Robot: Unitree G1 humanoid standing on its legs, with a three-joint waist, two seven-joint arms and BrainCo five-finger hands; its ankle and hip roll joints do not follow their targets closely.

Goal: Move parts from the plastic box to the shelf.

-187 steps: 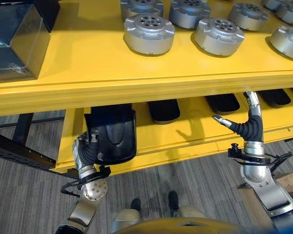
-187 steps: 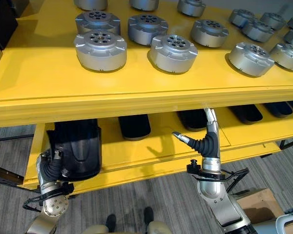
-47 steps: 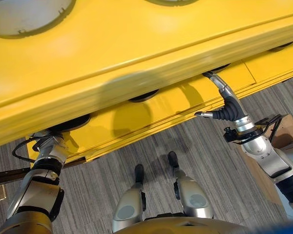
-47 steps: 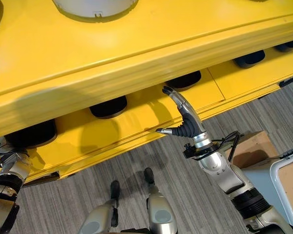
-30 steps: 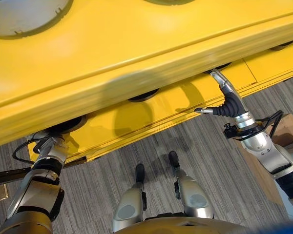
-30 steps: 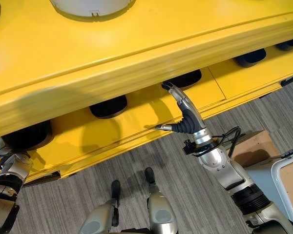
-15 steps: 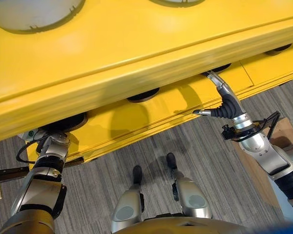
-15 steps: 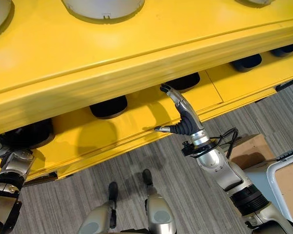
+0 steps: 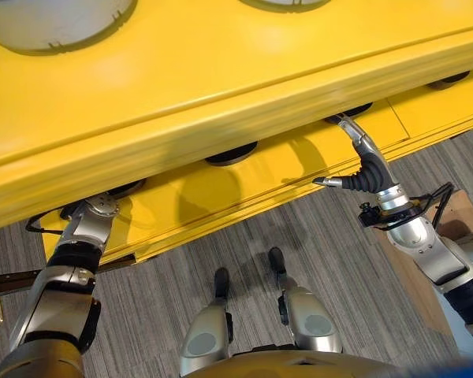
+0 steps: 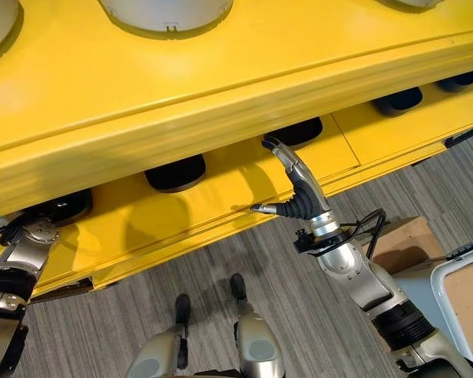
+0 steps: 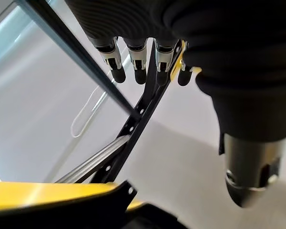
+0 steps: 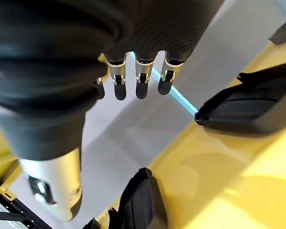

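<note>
From the left eye view, the right robot hand (image 9: 361, 161) is hovering at the edge of the yellow shelf (image 9: 221, 118), fingers straight and relaxed, nothing in them; the black parts (image 9: 232, 154) are sitting on the lower level just beyond its fingertips, while silver round parts (image 9: 51, 20) are lying on the top level well above. The right eye view is showing the left arm reaching under the shelf lip beside another black part (image 10: 59, 206), which is already resting in place. Switching to the left wrist view, the left robot hand (image 11: 148, 57) is hanging loose and holding nothing, only black framing past its fingers. In the right wrist view, more black parts (image 12: 250, 107) are lying on the yellow surface ahead of the empty fingers. I'd judge one delivery finished, with more trips to the box left. Compared with six seconds back, the left robot hand is no longer carrying a large black part, and the camera is sitting closer.
</note>
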